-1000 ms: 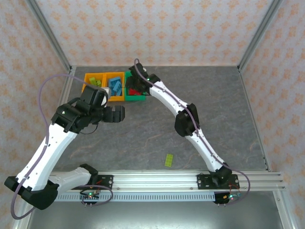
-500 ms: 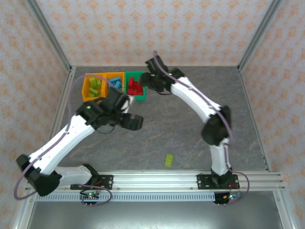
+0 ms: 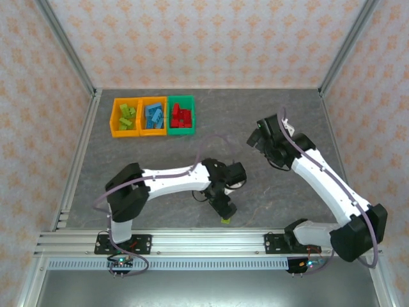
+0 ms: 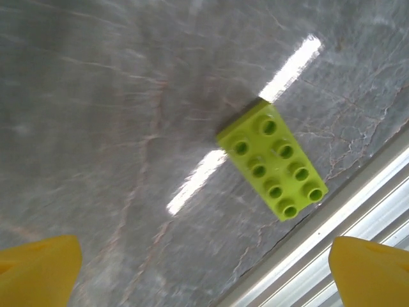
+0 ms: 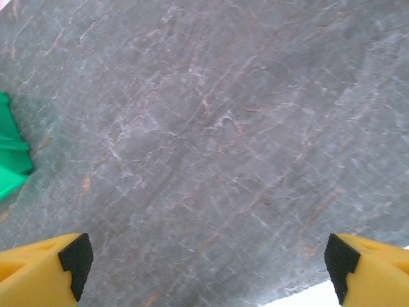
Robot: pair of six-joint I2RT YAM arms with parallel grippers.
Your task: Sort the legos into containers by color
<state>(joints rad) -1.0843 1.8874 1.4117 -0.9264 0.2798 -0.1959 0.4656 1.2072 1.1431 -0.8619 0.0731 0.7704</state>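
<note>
One lime green lego (image 4: 271,166) lies flat, studs up, on the grey table close to the front rail; it also peeks out under my left gripper (image 3: 223,207). That gripper (image 4: 204,281) hangs above it, open, with the lego ahead of its yellow fingertips (image 4: 39,268) and nothing between them. My right gripper (image 3: 257,137) hovers open over bare table right of centre, its fingertips (image 5: 48,268) wide apart. At the back left stand three containers: an orange bin with green legos (image 3: 115,118), an orange bin with blue legos (image 3: 143,116), and a green bin with red legos (image 3: 181,130).
The aluminium front rail (image 4: 358,211) runs just beside the lime lego. A corner of the green bin (image 5: 9,157) sits at the left edge of the right wrist view. Metal frame posts (image 3: 67,61) bound the table sides.
My left arm swung from the bins down to the front edge over the lime lego. My right arm pulled back from the green bin to right of centre and its jaws opened.
</note>
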